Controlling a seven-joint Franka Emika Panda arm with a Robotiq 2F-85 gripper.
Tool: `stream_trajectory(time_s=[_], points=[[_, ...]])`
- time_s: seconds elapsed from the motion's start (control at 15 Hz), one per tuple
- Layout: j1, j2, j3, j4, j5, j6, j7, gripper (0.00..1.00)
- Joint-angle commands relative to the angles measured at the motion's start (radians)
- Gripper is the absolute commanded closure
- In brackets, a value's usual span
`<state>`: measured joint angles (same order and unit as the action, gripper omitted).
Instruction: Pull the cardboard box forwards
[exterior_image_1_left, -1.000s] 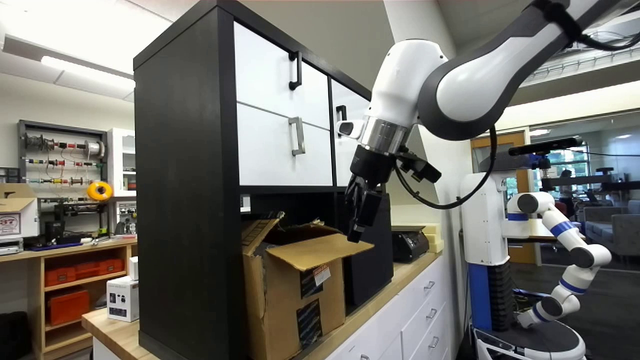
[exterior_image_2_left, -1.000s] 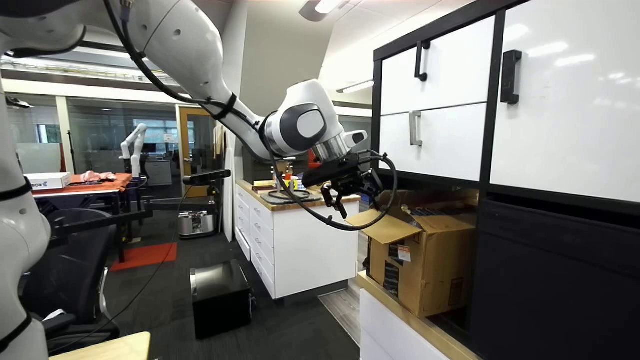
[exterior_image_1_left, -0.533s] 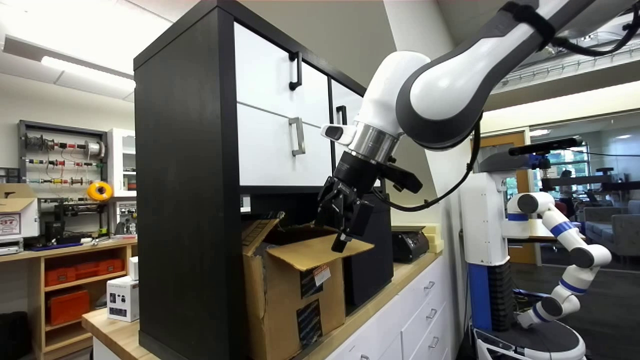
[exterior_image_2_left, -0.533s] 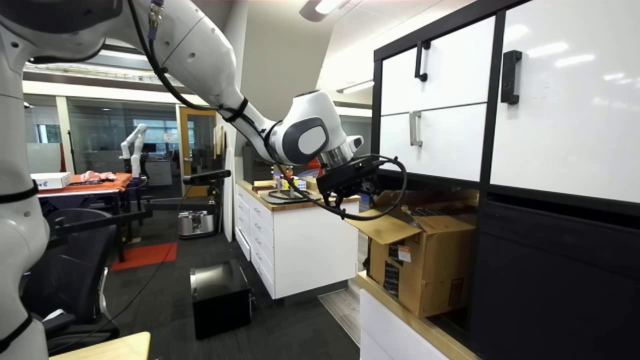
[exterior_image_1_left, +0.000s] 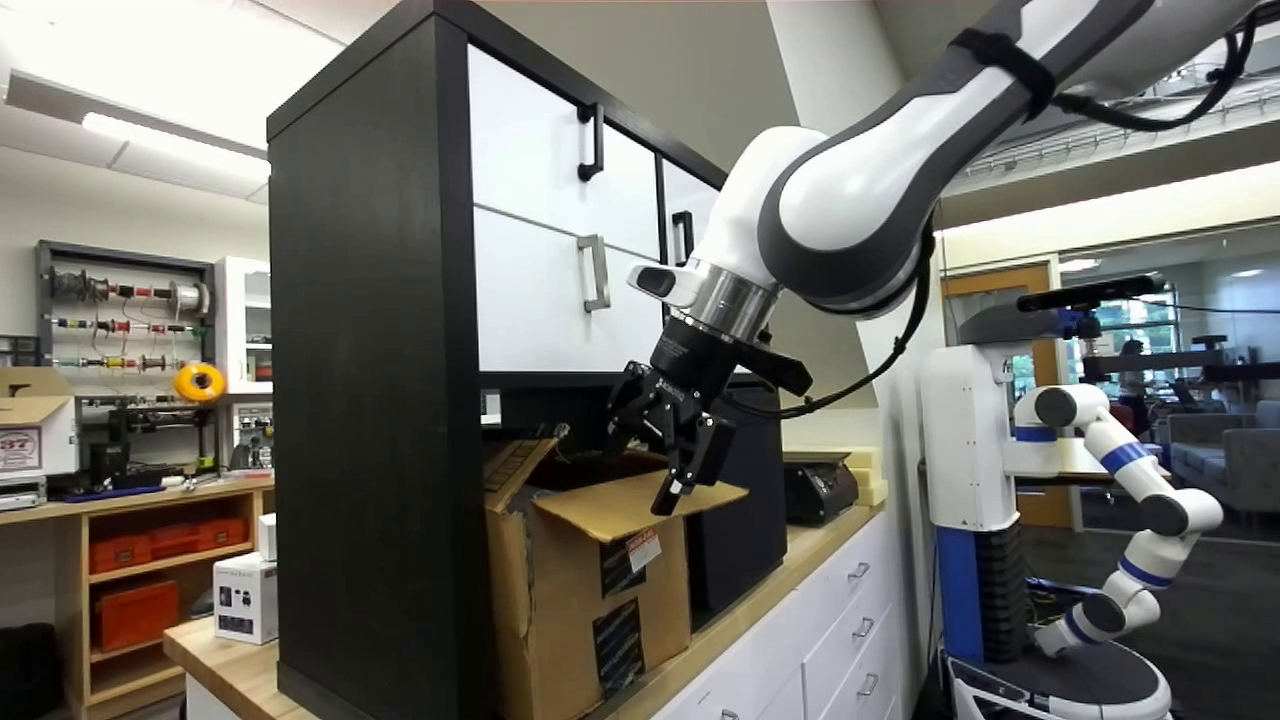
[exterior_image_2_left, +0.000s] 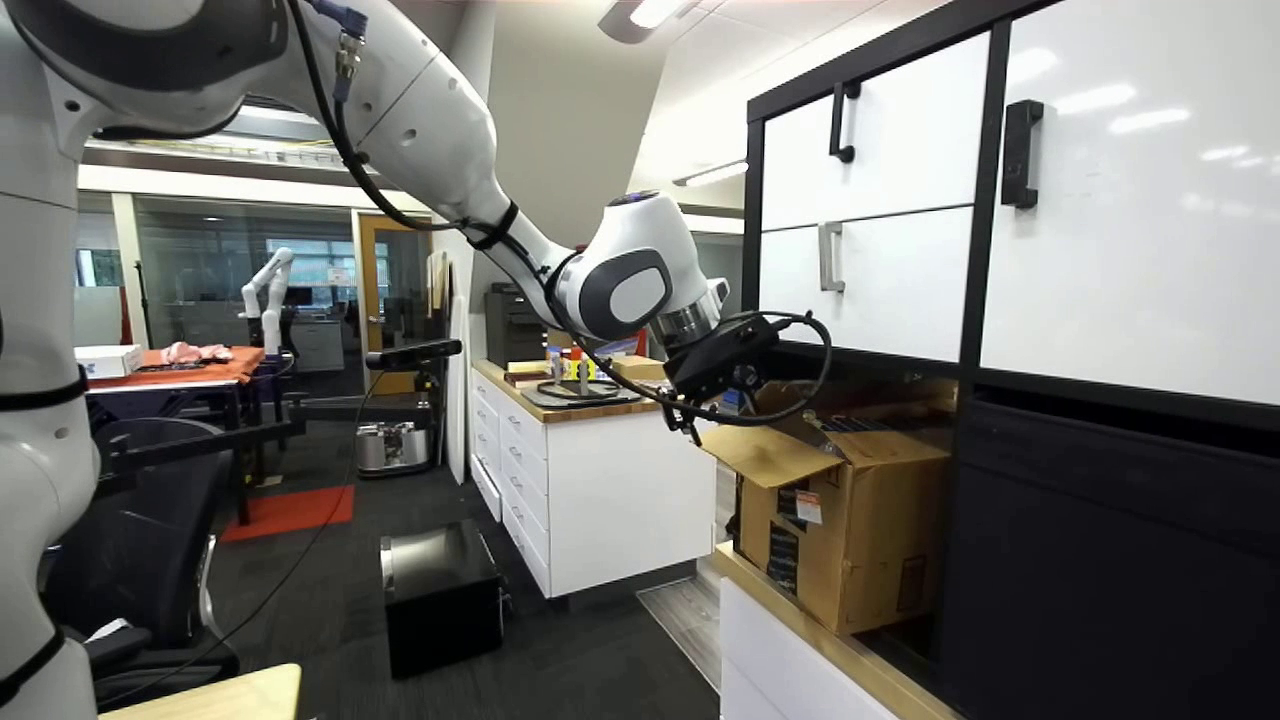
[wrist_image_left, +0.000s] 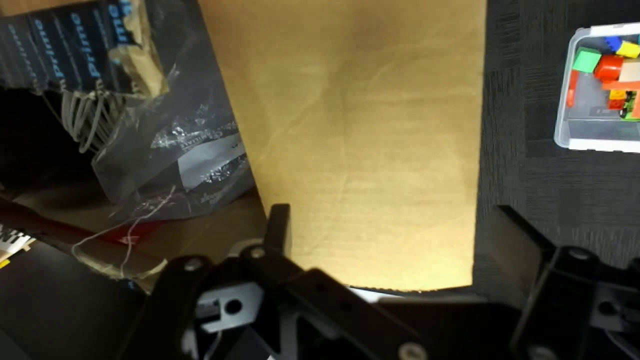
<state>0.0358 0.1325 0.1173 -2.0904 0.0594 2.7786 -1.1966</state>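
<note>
The cardboard box (exterior_image_1_left: 597, 610) stands in the low opening of the cabinet, also in an exterior view (exterior_image_2_left: 893, 540). Its front flap (exterior_image_1_left: 625, 503) sticks outward. Black tape and a small white-and-orange label are on its front. My gripper (exterior_image_1_left: 643, 470) is open just above the flap. In the wrist view the gripper (wrist_image_left: 392, 215) has one finger over the flap's inner edge and the other beyond its outer edge, with the flap (wrist_image_left: 367, 140) between them. I cannot tell whether the fingers touch it. Plastic wrap and cables show inside the box.
The black cabinet (exterior_image_1_left: 360, 380) with white doors rises around and above the box. A black bin (exterior_image_2_left: 1100, 560) stands beside the box. A wooden counter edge (exterior_image_2_left: 800, 610) runs below. A clear tub (wrist_image_left: 565, 110) of toy blocks is on the floor. A small white box (exterior_image_1_left: 245, 600) stands on the counter.
The arm has moved toward the cabinet, bringing my gripper down and across over the front flap. The cardboard box has not moved.
</note>
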Motion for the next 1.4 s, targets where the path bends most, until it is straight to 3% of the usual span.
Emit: stream_trajectory(time_s=[0.0, 0.8, 0.87, 1.0, 1.33], points=[[-0.009, 0.054, -0.009, 0.074, -0.067, 0.013, -0.014, 0.00], [-0.012, 0.270, -0.014, 0.284, -0.243, -0.020, 0.001, 0.00], [-0.014, 0.277, -0.011, 0.285, -0.247, -0.019, 0.000, 0.25], [-0.019, 0.280, -0.007, 0.282, -0.249, -0.014, 0.000, 0.33], [-0.027, 0.238, -0.009, 0.238, -0.252, -0.001, 0.004, 0.66]])
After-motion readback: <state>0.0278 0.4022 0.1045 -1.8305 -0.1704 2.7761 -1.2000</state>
